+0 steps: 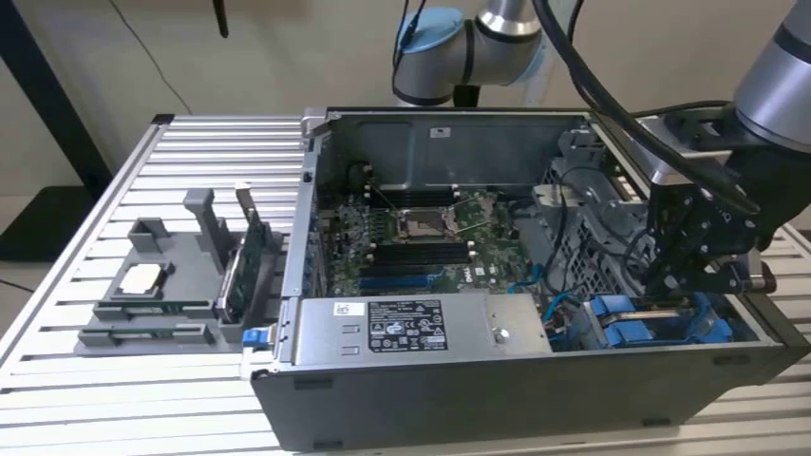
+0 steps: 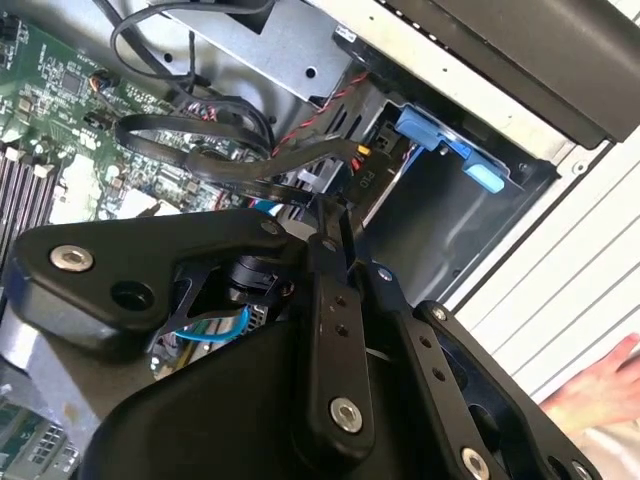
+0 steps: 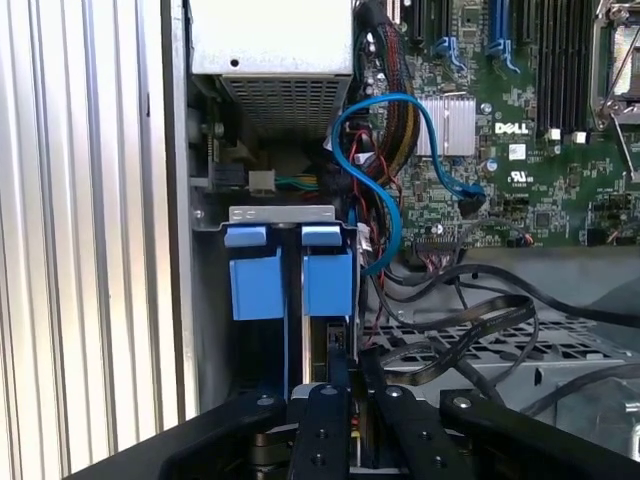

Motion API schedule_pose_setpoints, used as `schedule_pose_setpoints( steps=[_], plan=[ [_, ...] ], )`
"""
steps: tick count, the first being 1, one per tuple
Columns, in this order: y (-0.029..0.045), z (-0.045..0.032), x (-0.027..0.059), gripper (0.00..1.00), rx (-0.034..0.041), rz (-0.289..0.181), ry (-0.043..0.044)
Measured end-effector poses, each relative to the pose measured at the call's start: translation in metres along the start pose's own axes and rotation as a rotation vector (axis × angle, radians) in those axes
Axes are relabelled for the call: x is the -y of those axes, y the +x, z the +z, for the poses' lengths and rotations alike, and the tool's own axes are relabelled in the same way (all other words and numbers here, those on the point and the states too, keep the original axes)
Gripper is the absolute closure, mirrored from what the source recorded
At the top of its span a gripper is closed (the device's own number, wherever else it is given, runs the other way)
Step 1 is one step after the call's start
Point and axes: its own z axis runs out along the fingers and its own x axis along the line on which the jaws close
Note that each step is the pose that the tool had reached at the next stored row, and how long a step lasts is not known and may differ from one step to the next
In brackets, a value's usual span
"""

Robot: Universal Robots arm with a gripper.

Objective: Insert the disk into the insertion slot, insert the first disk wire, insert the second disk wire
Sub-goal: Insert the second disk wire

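Inspector A: Position of the gripper (image 1: 690, 285)?

Inspector B: It is down inside the open computer case (image 1: 533, 399), at the drive corner. The jaws point straight into the insertion slot (image 3: 285, 215). The blue carrier frame (image 3: 328, 285) of the disk (image 3: 338, 340) sits directly ahead of them, standing on edge in the bay.

Inspector A: Jaw state?

Inspector B: Drawn close together around the plug of a black cable. I cannot tell whether they are clenched on it or merely alongside.

Inspector A: Handling?

Inspector B: I judge the disk rigid, fairly heavy and shock-sensitive; hold it by the plastic frame edges, not the label face. The blue cable (image 3: 395, 160) and black cables (image 3: 460, 335) beside the jaws look limp, so they are best taken at the connector.
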Motion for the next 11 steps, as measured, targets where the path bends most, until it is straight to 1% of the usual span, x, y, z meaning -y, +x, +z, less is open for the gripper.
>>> schedule_pose_setpoints(
  steps=[11],
  plan=[
    [0.0026,-0.0001,0.0003,0.84,0.0001,0.0,-0.0001]
  ],
)
